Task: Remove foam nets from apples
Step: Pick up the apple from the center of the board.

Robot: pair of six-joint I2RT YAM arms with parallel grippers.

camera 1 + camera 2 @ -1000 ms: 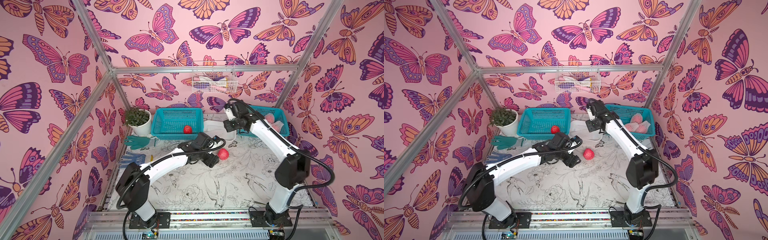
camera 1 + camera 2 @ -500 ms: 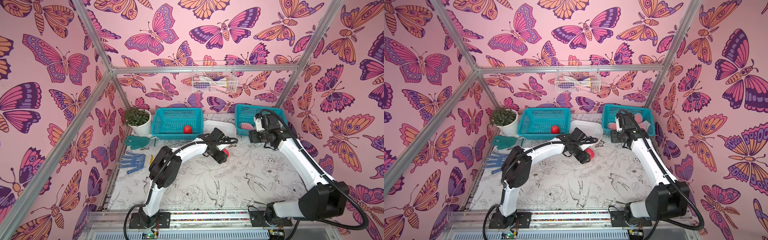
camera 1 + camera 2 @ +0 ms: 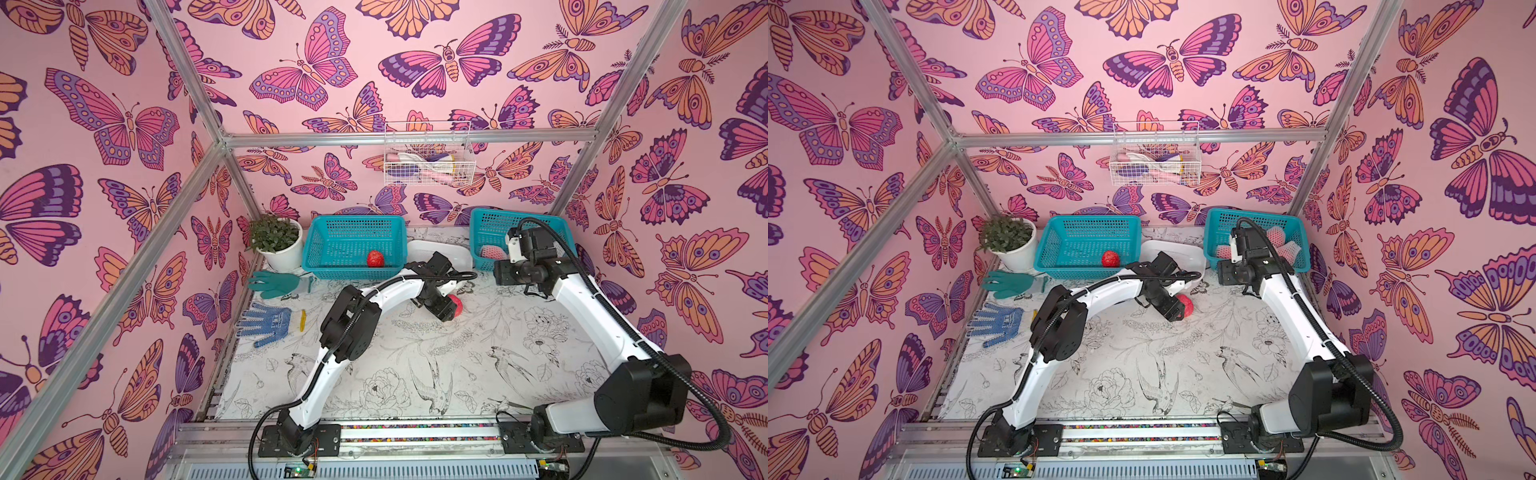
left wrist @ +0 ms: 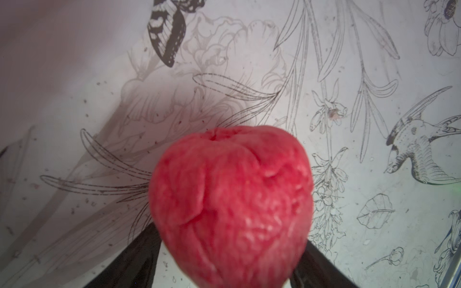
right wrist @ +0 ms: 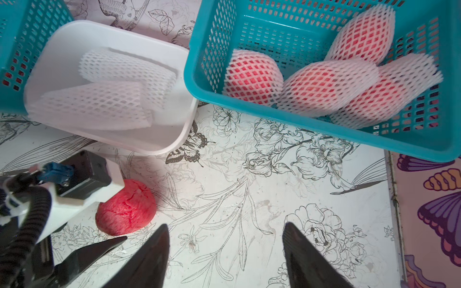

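Observation:
A bare red apple (image 3: 456,304) (image 4: 230,199) lies on the mat. My left gripper (image 3: 445,309) (image 4: 230,237) is open with one finger on each side of it, and a gap shows at one finger. My right gripper (image 5: 225,225) (image 3: 502,275) hangs open and empty over the mat in front of the right teal basket (image 5: 249,104). That basket holds several apples in white foam nets (image 5: 252,74) (image 3: 1276,237). Two empty foam nets (image 5: 99,104) lie in the white tub (image 5: 149,149). Another bare apple (image 3: 375,258) sits in the left teal basket (image 3: 353,274).
A potted plant (image 3: 276,239) stands at the back left. A teal glove (image 3: 274,283), a blue glove (image 3: 266,324) and a small yellow item (image 3: 302,320) lie along the left edge. A wire basket (image 3: 428,164) hangs on the back wall.
My left gripper has moved right, up to the bare apple, and now straddles it. My right arm has swung from above the white tub to the front of the right basket, its jaws wider.

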